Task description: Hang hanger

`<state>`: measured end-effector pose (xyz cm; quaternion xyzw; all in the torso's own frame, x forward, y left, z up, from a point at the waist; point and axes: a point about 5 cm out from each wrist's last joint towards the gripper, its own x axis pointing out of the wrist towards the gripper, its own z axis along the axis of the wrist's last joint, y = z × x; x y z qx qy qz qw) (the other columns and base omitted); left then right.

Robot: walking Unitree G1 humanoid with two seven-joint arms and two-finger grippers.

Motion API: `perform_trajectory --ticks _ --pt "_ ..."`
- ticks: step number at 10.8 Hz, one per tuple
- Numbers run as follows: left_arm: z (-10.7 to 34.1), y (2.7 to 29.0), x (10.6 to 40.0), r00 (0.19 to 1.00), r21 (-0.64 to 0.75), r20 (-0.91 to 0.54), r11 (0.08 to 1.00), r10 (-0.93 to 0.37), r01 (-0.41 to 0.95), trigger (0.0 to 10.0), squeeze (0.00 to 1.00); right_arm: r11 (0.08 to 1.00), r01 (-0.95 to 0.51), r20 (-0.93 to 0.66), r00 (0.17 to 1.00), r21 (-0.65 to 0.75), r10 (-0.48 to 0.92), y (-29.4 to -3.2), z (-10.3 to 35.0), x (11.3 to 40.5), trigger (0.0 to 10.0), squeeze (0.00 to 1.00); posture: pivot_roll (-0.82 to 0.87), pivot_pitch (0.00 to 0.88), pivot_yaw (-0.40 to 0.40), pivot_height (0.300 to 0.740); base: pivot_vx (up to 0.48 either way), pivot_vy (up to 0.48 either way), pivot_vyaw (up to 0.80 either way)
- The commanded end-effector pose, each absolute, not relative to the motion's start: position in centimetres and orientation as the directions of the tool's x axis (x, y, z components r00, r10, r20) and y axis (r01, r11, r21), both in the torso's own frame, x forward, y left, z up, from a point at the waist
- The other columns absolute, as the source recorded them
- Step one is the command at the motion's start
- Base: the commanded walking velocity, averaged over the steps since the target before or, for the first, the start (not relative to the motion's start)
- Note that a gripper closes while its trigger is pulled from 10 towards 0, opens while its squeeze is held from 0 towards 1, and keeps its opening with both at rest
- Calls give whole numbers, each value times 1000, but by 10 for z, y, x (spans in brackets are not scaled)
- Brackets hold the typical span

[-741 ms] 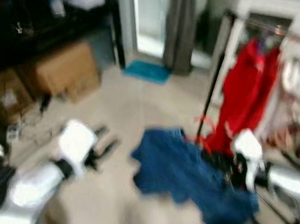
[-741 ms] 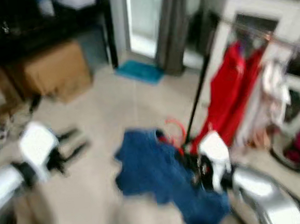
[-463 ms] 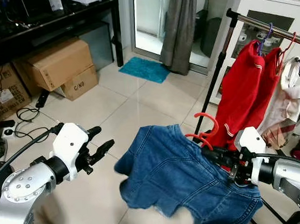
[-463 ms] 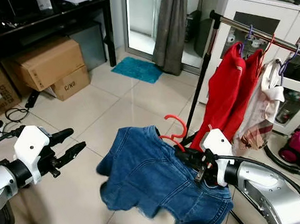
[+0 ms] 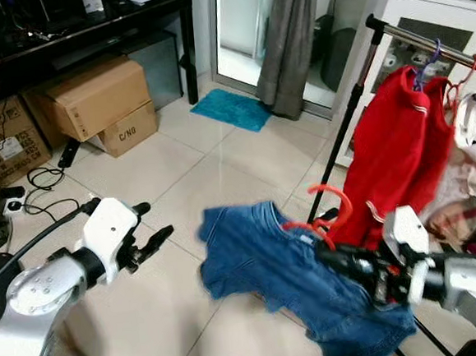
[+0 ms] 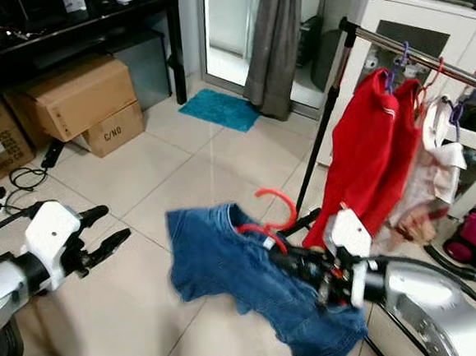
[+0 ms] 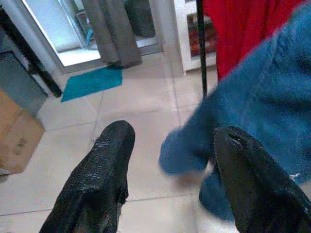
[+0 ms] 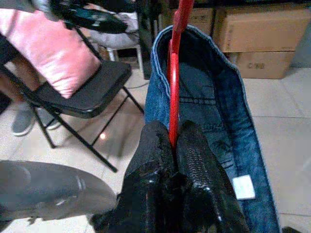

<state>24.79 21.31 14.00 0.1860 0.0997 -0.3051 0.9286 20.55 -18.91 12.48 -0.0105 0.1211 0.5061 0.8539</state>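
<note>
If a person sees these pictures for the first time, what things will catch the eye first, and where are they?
The blue denim garment on a red hanger stands out, held up in the middle by the right tool, which is shut on the hanger. Behind it to the right, red clothes hang on a rack. The left tool is open and apart from the garment, over the tiled floor.

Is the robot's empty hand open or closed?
Open. The left gripper has its two black fingers spread wide apart with floor between them.
</note>
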Motion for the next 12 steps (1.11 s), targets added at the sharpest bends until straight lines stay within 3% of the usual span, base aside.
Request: perform_trajectory --ticks 1,3,5,6,7,8,9,10,11,12 --pt "143 207 250 769 265 -268 723 -580 638 10000 0 463 -884 -171 447 67 878 -191 138 205 10000 0 68 14 -66 740 0 0 0" --pt "130 186 261 631 192 -313 604 -709 774 10000 0 440 -895 -175 422 75 889 -189 137 201 10000 0 56 13 -47 740 0 0 0" --pt "117 188 267 614 186 -373 593 -696 784 9647 0 442 -895 -155 429 66 890 -188 141 203 10000 0 47 13 -34 740 0 0 0" --pt "115 189 268 620 187 -377 599 -688 779 7765 0 443 -894 -155 430 61 889 -188 142 203 10000 0 40 13 -27 740 0 0 0" --pt "113 190 268 601 186 -388 580 -698 793 4235 0 448 -892 -155 436 57 887 -189 142 203 10000 0 38 14 -22 740 0 0 0" --pt "112 190 265 589 179 -393 569 -707 803 4039 0 458 -887 -151 446 56 882 -190 142 203 10000 0 37 15 -20 740 0 0 0" --pt "110 192 262 582 173 -398 565 -709 807 2471 0 463 -885 -151 451 54 880 -192 143 203 10000 0 38 16 -18 740 0 0 0" --pt "109 192 261 574 171 -406 558 -711 812 1725 0 469 -882 -150 457 52 877 -193 143 203 10000 0 38 15 -18 740 0 0 0" --pt "107 192 258 561 166 -417 547 -715 820 0 0 475 -879 -147 463 50 874 -194 143 204 10000 0 39 17 -17 740 0 0 0" --pt "104 193 257 559 165 -427 547 -711 821 0 0 476 -878 -144 465 49 873 -195 144 204 10000 0 40 18 -18 740 0 0 0"
